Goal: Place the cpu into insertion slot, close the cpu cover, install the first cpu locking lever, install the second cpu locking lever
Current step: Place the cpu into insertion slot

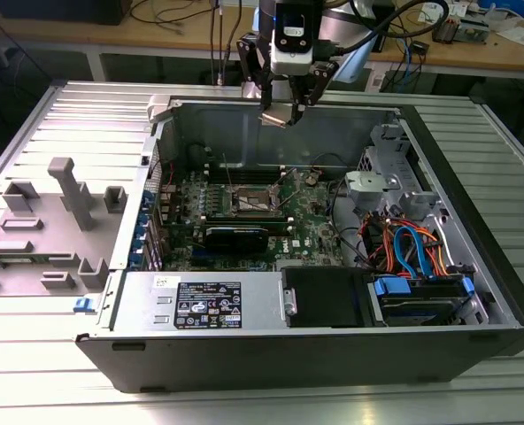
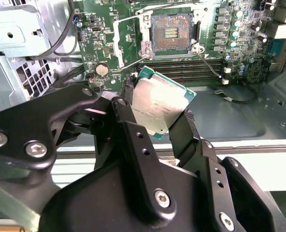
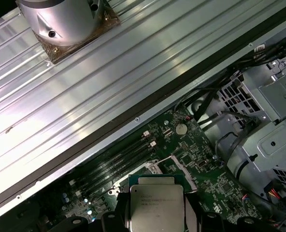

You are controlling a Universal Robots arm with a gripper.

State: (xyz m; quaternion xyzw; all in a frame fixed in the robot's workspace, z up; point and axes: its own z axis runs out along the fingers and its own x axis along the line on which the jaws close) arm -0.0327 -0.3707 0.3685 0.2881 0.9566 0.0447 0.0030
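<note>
Since the cpu sits clamped betw. the fingers of the gripper, one finger on each opposite edge, we judge step 1 is in hand but not done. In the exterior view the chip hangs tilted, well above the open pc case and over its far wall, nowhere near the board. The insertion slot on the green motherboard shows its dark centre w/ bare contacts, so nothing is seated in it. One wire lever and a second wire lever stand swung out beside the slot, i.e. unlatched as far as we can tell. We can't make out the cpu cover for sure; w/ the contacts exposed, we reckon it isn't shut over the slot. Left, by our count: seat chip, close cover, both levers, so all 4 steps.
</note>
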